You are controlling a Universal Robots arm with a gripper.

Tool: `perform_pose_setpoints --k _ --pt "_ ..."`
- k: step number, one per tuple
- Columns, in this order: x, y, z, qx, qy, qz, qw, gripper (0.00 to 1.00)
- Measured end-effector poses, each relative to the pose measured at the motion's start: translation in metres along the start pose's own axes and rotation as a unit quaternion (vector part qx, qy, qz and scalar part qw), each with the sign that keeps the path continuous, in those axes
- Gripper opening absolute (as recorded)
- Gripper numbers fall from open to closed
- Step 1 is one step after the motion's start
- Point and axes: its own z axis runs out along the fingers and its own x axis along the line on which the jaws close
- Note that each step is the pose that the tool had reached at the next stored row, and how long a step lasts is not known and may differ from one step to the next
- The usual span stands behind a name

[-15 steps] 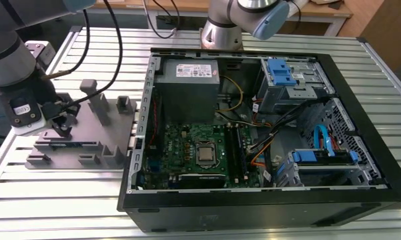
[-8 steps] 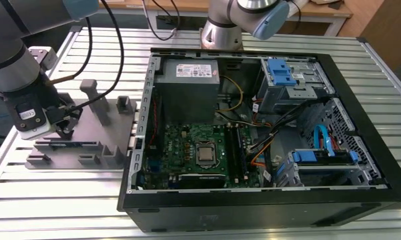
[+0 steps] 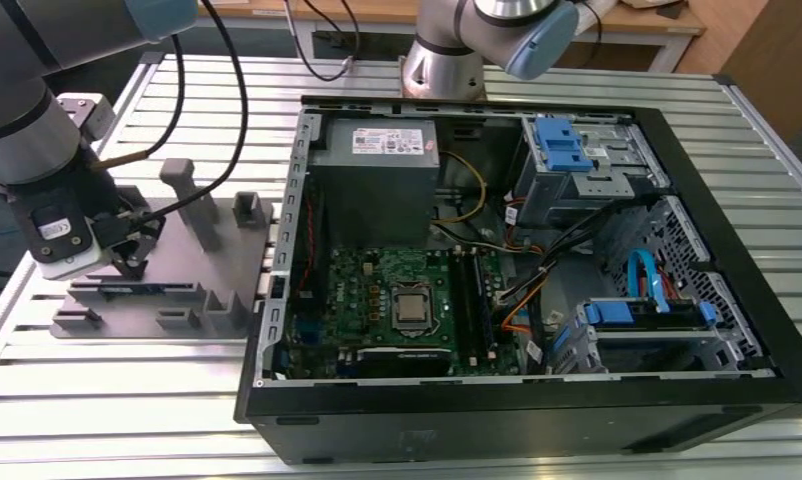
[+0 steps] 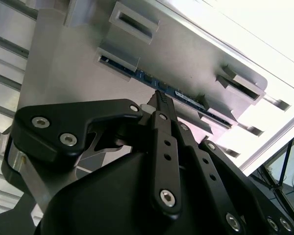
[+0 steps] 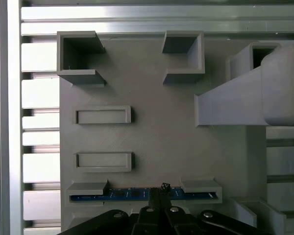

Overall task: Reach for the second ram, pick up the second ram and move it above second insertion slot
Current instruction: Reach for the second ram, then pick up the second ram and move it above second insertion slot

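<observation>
The second ram (image 3: 124, 289) is a thin dark stick standing on edge in the front slot of the grey fixture (image 3: 174, 305), at the exterior view's left. In both wrist views the second ram (image 5: 122, 195) (image 4: 186, 96) shows as a narrow blue-green strip held between two grey blocks. My gripper (image 3: 132, 263) hangs straight over its middle. The black fingers (image 5: 163, 191) (image 4: 160, 100) are drawn together at the stick's top edge, one tip just past its far side. The stick still sits in the fixture. The memory slots (image 3: 471, 300) lie inside the open computer.
The open computer case (image 3: 721, 380) lies to the exterior view's right of the fixture, with motherboard, cables and blue drive brackets inside. Upright grey posts (image 3: 188, 200) and blocks (image 5: 103, 161) rise from the fixture around the gripper. A second arm's base (image 3: 444, 60) stands behind the case.
</observation>
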Motion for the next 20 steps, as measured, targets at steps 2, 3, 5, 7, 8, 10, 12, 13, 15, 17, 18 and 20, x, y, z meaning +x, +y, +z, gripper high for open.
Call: perform_pose_setpoints --k 2,3,5,7,8,10,12,13,15,17,18,20 --pt "0.0000 0.0000 0.0000 0.0000 0.0000 0.000 1.0000 0.11" --pt "0.0000 0.0000 0.0001 0.0000 0.0000 0.000 1.0000 0.11" --pt "0.0000 0.0000 0.0001 0.0001 0.0001 0.000 1.0000 0.11" --pt "0.0000 0.0000 0.0001 0.0000 0.0001 -0.001 1.0000 0.11" --pt "0.0000 0.0000 0.0001 0.0000 0.0001 -0.003 1.0000 0.11" --pt "0.0001 0.0000 0.0001 -0.0002 0.0003 -0.009 1.0000 0.11" --pt "0.0000 0.0000 0.0001 -0.0004 0.0006 -0.020 0.9998 0.11" --pt "0.0000 0.0000 0.0001 -0.0006 0.0007 -0.027 0.9996 0.11" --pt "0.0000 0.0000 0.0001 -0.0009 0.0011 -0.041 0.9992 0.11" --pt "0.0000 0.0000 0.0001 -0.0013 0.0016 -0.057 0.9984 0.11" --pt "0.0000 0.0000 0.0001 -0.0015 0.0018 -0.064 0.9979 0.11" --pt "0.0000 0.0000 0.0001 -0.0019 0.0022 -0.080 0.9968 0.11"
